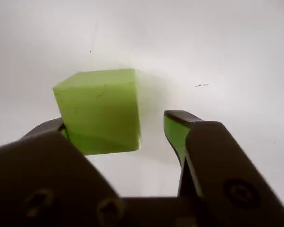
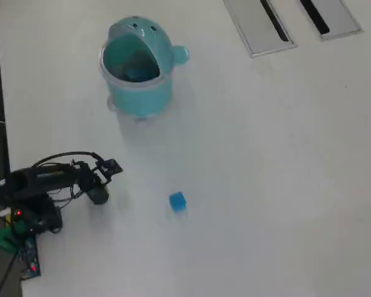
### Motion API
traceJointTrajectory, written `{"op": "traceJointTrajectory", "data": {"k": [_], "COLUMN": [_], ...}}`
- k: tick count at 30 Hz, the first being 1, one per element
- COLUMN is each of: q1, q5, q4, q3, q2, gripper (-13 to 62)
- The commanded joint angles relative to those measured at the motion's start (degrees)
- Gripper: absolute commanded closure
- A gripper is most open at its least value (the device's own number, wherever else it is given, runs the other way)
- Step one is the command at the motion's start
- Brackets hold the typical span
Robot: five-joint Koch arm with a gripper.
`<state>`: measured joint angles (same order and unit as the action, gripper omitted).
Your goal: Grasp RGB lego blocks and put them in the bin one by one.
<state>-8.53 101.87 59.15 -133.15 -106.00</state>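
In the wrist view a yellow-green lego cube (image 1: pixel 98 109) sits on the white table between my jaws. My gripper (image 1: pixel 117 122) is open. The left jaw is at the cube's lower left side, and the right fingertip (image 1: pixel 176 124) stands apart from it with a clear gap. In the overhead view my gripper (image 2: pixel 106 173) is at the left, and the arm hides the green cube. A blue cube (image 2: pixel 177 201) lies to the gripper's right. The teal bin (image 2: pixel 142 93) stands at the upper left, its opening facing down the view. The red cube is out of view.
Two grey slotted panels (image 2: pixel 250 28) lie in the table's top right. The arm's base and cables (image 2: pixel 25 210) sit at the left table edge.
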Motion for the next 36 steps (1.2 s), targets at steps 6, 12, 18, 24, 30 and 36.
{"op": "traceJointTrajectory", "data": {"k": [6,12,18,24,30,36], "q1": [-0.7,-2.2,-1.8,-1.4,-0.4,-1.1], "q5": [-1.3,-1.0,-1.1,-1.5,-1.2,-1.5], "q4": [-1.5,-3.4,-8.7,-8.8,-8.9,-9.5], "q3": [1.1,-0.4,-1.5,-0.3,-0.4,-1.1], "q2": [-1.5,-2.9,-2.6,-2.1,-4.2,-5.8], "gripper": [14.9,14.9,15.7,18.5,25.2,31.6]}}
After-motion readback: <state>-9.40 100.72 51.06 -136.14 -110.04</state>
